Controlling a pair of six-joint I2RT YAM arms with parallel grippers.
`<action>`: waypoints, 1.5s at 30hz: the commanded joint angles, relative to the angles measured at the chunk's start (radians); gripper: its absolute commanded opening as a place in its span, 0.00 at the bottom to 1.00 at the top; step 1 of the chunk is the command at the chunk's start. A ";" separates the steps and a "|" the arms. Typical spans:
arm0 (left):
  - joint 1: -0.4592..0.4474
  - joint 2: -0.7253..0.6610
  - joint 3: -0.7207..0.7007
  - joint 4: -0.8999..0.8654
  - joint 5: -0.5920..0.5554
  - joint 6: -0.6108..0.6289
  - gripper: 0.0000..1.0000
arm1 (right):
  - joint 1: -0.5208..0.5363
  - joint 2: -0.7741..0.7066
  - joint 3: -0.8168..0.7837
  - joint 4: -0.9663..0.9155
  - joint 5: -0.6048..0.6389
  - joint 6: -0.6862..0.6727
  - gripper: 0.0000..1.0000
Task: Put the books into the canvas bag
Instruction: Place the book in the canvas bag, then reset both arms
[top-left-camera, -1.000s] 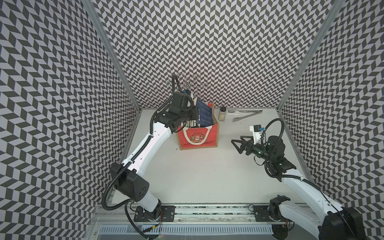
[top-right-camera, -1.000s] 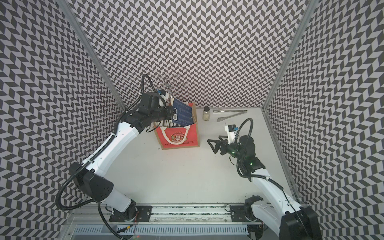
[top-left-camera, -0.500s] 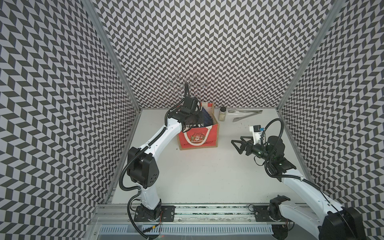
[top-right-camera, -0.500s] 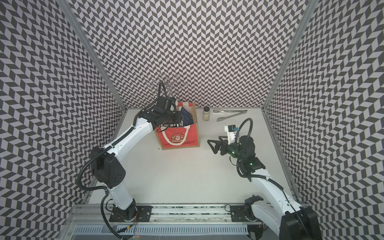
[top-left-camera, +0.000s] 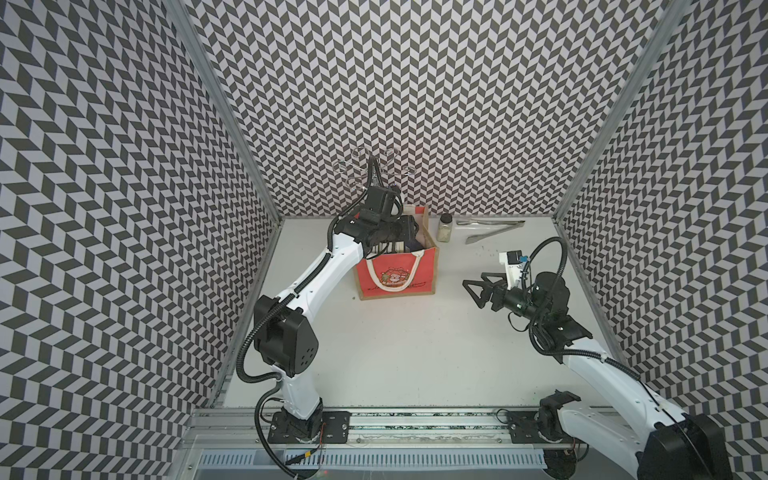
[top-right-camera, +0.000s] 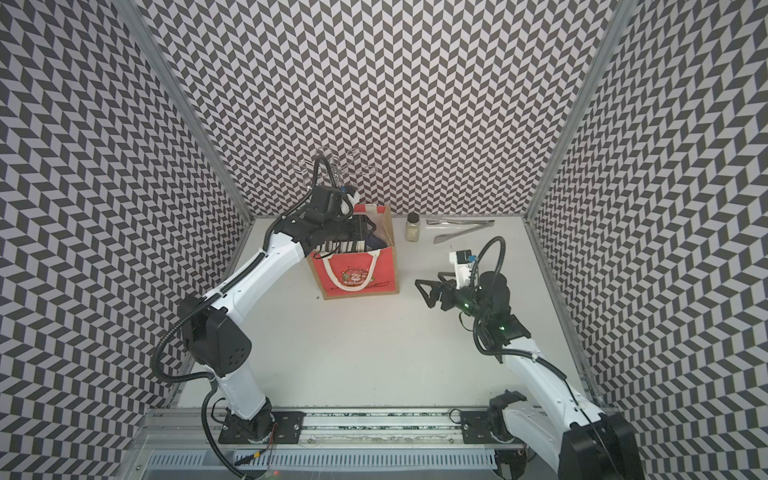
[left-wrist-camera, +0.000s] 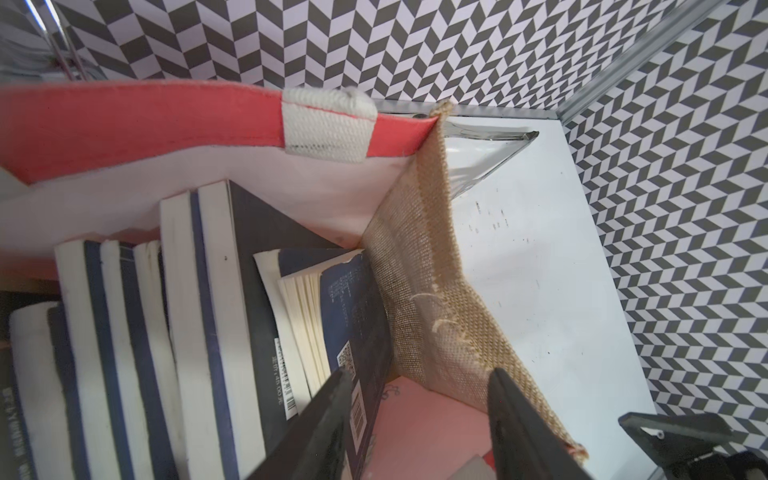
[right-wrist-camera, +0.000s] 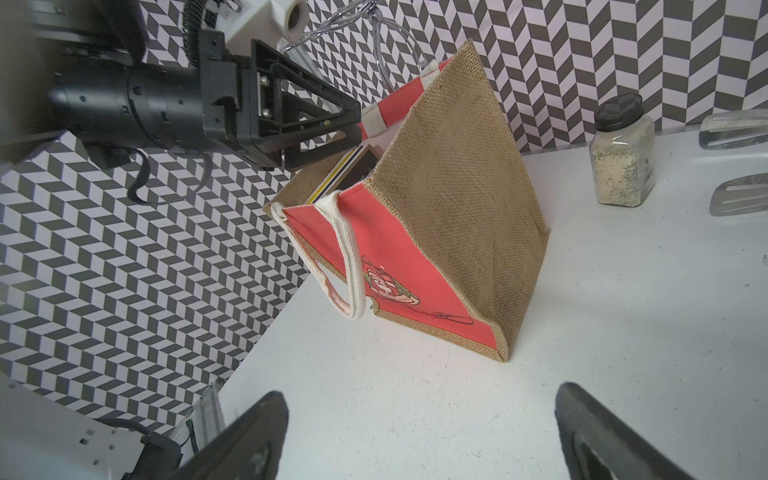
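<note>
Bag: my view has it (top-left-camera: 395, 276) (top-right-camera: 353, 276) standing upright toward the back of the worktop (top-left-camera: 415, 353), left of centre. Its red printed panel faces the arm bases, its sides are jute (right-wrist-camera: 453, 178), and its mouth is open.
Handle: a white strap (right-wrist-camera: 340, 257) hangs down over the red front.
Books: they (left-wrist-camera: 199, 311) stand on edge in a row inside the bag with their page edges up and their covers navy and dark. In both top views their tops (top-left-camera: 395, 247) (top-right-camera: 340, 247) show just under my left arm's wrist. From the right wrist I see one yellow-and-black edge (right-wrist-camera: 349, 172) at the rim.
Navy book: it (left-wrist-camera: 357, 307) is the last in the row and leans toward the jute wall (left-wrist-camera: 419, 270). Its pages are fanned and its barcode cover is turned up.
Left hand: it (left-wrist-camera: 419, 415) (top-left-camera: 409, 230) (right-wrist-camera: 351, 124) hangs over the bag's mouth at the right end. The fingers are spread, one (left-wrist-camera: 328, 428) above the barcode cover and the other above the jute rim, and they pinch nothing. I cannot tell whether a finger touches the cover.
Right hand: it (top-left-camera: 473, 294) (top-right-camera: 424, 294) (right-wrist-camera: 419, 436) is held above the worktop, well to the right of the bag and pointing at it. The fingers are spread wide and it is empty.
Jar: it (top-left-camera: 445, 227) (top-right-camera: 412, 227) (right-wrist-camera: 621, 158) stands upright near the bag's right rear corner, with a dark lid and pale grains inside.
Tongs: the metal pair (top-left-camera: 490, 230) (top-right-camera: 459, 228) lies flat to the right of the jar, along the back wall.
</note>
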 joint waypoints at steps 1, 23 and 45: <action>0.030 -0.113 -0.017 0.043 0.039 0.009 0.61 | -0.007 0.004 -0.013 0.040 0.016 -0.017 1.00; 0.547 -0.588 -0.893 0.540 -0.559 -0.066 1.00 | -0.005 0.038 -0.052 -0.083 0.667 -0.005 0.99; 0.424 -0.297 -1.479 1.723 -0.545 0.337 1.00 | -0.012 0.287 -0.133 0.444 1.304 -0.195 0.99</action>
